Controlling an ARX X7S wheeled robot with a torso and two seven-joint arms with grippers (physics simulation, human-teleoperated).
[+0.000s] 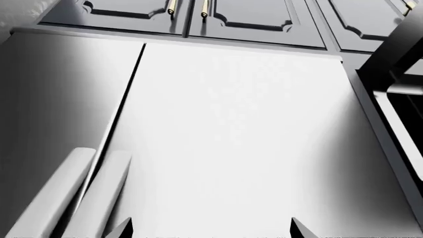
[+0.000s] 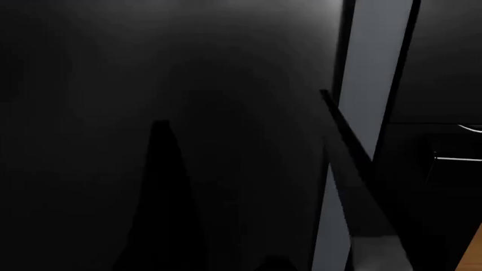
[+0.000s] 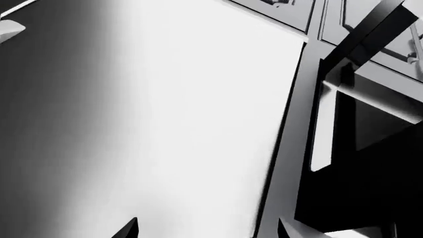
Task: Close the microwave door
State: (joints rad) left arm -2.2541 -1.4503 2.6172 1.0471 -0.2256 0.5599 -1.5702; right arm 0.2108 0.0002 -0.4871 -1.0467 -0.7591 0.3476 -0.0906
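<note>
A dark panel (image 2: 150,113) fills most of my head view. A pale grey vertical strip (image 2: 374,68) shows at right, crossed by a dark slanted bar (image 2: 354,169).

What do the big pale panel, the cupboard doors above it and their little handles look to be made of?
The panel looks like brushed or satin steel: smooth, pale grey, with soft sheen and no grain. The cupboard doors look like grey-painted wood or board with routed borders, matte; which one is unclear. The handles look like polished brass, yellow with bright glints. As renders, these are only appearances.
</note>
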